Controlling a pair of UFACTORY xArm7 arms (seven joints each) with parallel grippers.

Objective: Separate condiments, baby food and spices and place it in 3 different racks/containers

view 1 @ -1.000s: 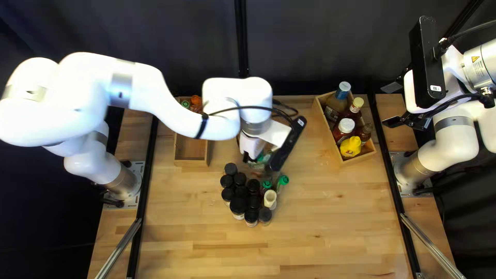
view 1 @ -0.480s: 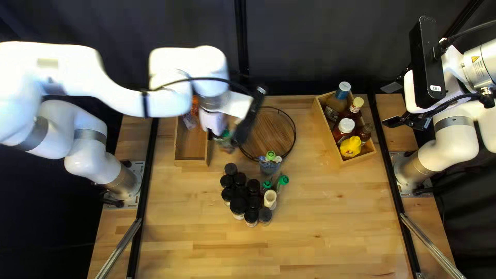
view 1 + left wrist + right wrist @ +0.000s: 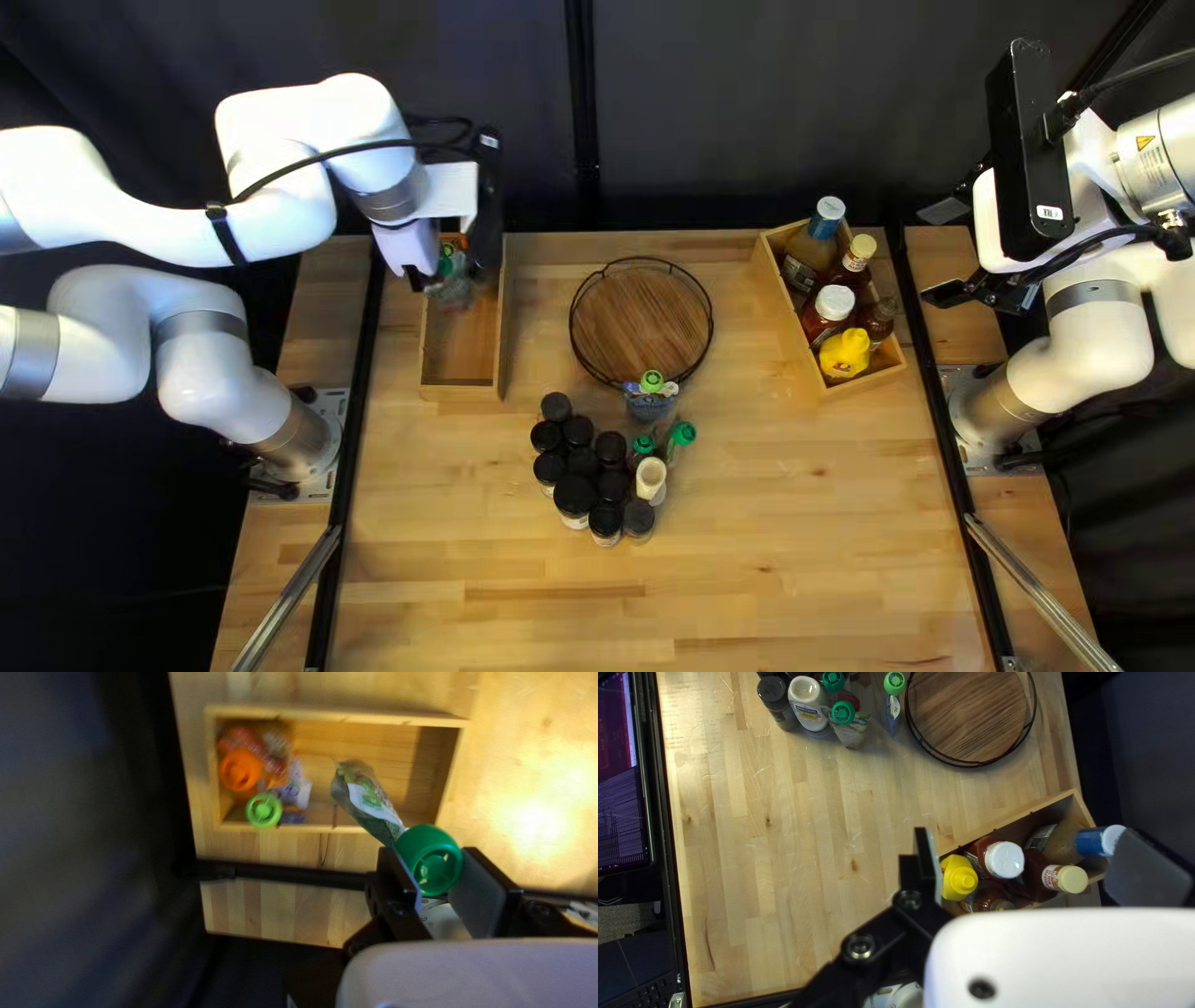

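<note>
A green-patterned pouch (image 3: 370,799) with a dark green cap (image 3: 430,858) hangs tilted from the left gripper (image 3: 437,874), whose two fingers pinch the cap from both sides. The pouch is at the left wooden box (image 3: 336,717), its lower end over the inside; whether it touches the bottom, I cannot tell. Grouped at one end of that box are more pouches, among them one with an orange cap (image 3: 241,770) and one with a lime cap (image 3: 264,810).

The step in hand looks like sorting the baby food. The next move calls for lowering the pouch into the free part of the box, beside the others, and then letting go of the cap. The soft pouch could catch on the box's side or flop over once released.

Near the middle of the table in the top left view stands a cluster of black-lidded jars (image 3: 575,494), with two green-capped pouches (image 3: 681,434) beside them. Another pouch (image 3: 651,383) stands by a round wooden tray (image 3: 640,324), which is bare and probably meant for the spices.

Farther right, a second wooden box (image 3: 868,381) holds condiments, including a yellow bottle (image 3: 845,354) and a blue-capped bottle (image 3: 812,249). The right gripper (image 3: 1027,849) has its fingers spread wide, with nothing pinched between them.
</note>
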